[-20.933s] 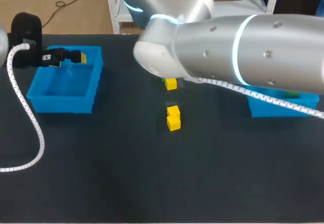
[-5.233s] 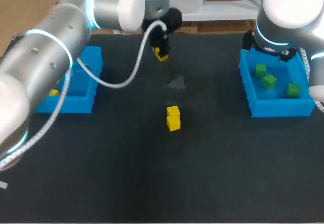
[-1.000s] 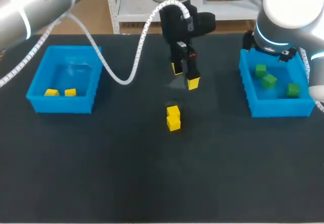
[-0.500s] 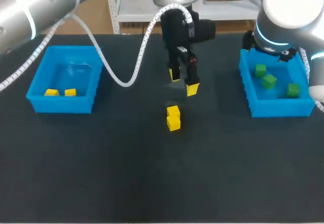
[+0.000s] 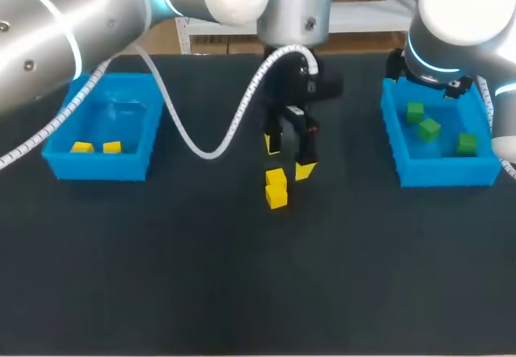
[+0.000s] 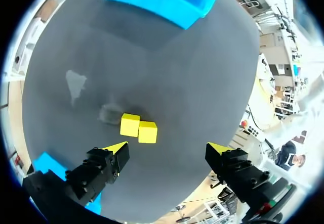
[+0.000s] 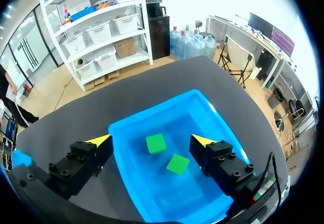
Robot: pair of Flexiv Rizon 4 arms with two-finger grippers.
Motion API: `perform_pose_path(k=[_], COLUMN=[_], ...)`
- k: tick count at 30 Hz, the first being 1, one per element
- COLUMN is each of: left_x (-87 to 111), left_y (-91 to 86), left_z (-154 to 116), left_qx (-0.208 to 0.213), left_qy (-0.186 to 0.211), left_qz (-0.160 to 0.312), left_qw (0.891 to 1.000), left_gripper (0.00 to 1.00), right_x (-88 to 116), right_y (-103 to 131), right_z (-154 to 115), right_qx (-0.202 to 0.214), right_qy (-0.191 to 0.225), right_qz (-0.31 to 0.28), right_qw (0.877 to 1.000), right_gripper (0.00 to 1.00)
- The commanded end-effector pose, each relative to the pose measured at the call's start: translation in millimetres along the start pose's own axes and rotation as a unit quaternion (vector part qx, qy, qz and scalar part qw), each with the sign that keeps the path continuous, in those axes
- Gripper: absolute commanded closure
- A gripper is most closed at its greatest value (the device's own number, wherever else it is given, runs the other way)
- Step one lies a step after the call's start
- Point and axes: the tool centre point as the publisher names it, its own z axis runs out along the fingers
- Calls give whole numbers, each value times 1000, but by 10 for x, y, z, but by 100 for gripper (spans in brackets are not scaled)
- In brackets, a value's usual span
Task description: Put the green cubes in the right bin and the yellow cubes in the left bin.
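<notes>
Green cubes (image 5: pixel 427 129) number three in the head view, two at the right wrist; left jaws and right jaws apart.

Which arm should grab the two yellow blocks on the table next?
The left arm: the left gripper hangs open just above the yellow cubes; the right gripper is open over the right bin, far from them.
</notes>
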Motion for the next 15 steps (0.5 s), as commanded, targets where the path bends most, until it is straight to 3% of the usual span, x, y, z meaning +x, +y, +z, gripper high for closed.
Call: perform_pose_path(k=[1, 8, 15], left_x=[18, 97, 110], left_y=[36, 100, 180], left_z=[49, 160, 228], left_qx=[3, -2, -40], left_qy=[4, 2, -3], left_qz=[-12, -42, -76], left_qw=[1000, 999, 996], left_gripper=[0, 0, 0], right_x=[9, 9, 9], right_y=[-5, -5, -5], right_z=[1, 1, 1], right_qx=[0, 0, 0], right_qy=[-2, -2, -2], right_qz=[0, 0, 0], right_qw=[1000, 1000, 1000], right_gripper=[0, 0, 0])
